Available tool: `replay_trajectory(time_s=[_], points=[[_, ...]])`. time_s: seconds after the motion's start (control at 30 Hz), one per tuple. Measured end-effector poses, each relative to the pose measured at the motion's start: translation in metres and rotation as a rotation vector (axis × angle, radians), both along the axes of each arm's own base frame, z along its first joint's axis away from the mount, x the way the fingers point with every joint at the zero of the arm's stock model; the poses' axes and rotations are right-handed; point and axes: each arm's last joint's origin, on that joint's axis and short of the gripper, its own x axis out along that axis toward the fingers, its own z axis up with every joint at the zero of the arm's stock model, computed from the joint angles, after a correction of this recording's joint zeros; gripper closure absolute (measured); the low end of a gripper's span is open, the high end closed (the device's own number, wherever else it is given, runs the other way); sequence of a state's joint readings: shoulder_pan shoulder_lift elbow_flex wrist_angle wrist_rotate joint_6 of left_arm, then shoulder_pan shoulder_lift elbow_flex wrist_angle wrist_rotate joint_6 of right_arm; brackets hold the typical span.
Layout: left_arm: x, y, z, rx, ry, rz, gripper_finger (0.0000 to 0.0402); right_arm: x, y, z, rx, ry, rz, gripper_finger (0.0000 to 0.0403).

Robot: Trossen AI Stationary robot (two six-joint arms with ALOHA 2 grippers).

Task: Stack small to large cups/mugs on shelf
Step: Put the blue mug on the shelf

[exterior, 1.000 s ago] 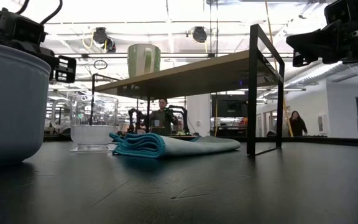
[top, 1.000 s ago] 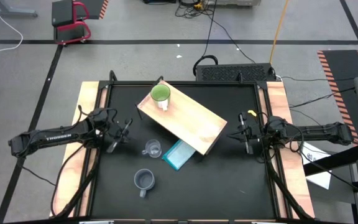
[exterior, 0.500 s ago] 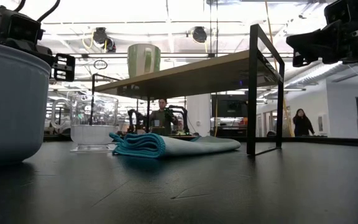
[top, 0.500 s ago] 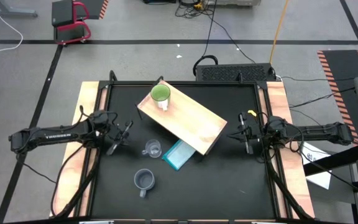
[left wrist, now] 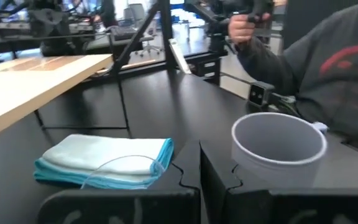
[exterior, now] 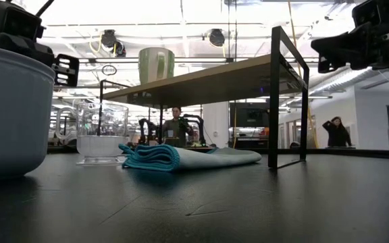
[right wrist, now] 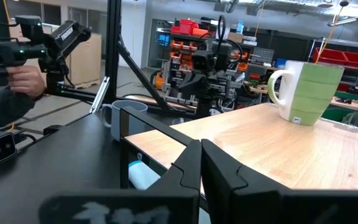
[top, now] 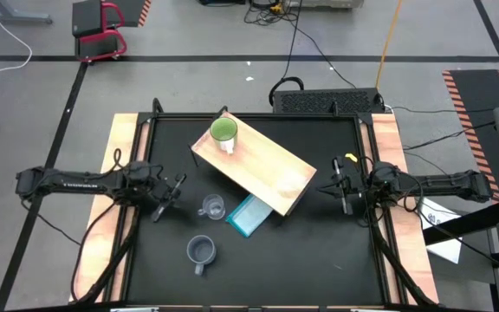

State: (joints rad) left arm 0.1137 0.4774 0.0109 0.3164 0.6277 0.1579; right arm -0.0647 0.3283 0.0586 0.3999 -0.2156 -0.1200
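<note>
Hovering with clenched jaws, both grippers (top: 165, 198) (top: 341, 192) flank the shelf (top: 267, 169); no legible writing.

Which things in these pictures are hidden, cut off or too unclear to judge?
- Grey-blue mug: left wrist view, its lower part hidden behind the left gripper.
- Grey-blue mug: low view, cut off by the picture's left edge; handle not seen.
- Light-blue cloth: high view, partly hidden under the shelf.

In the low view, the grey-blue ceramic mug (exterior: 12, 111) is cut off by the left edge. The folded light-blue cloth (top: 251, 214) lies partly hidden beneath the light wooden shelf (top: 254, 163).
</note>
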Motion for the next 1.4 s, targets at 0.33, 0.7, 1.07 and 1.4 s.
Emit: replay_trajectory(time_s=[0.33,0.7,1.07,1.4], points=[[0.001,-0.014,0.003,-0.038,-0.004,0.030,0.0401,0.000,0.000,-0.004,0.002,0.038,0.000,0.0403],[0.001,-0.033,0.012,-0.063,-0.011,0.025,0.0401,0.000,0.000,-0.003,0.002,0.036,0.000,0.0403],[0.016,-0.056,0.050,0.048,0.112,0.055,0.0401,0.000,0.000,-0.003,0.002,0.035,0.000,0.0403],[0.037,-0.070,0.071,0.096,0.298,0.103,0.0401,0.000,0.000,-0.004,0.003,0.038,0.000,0.0403]])
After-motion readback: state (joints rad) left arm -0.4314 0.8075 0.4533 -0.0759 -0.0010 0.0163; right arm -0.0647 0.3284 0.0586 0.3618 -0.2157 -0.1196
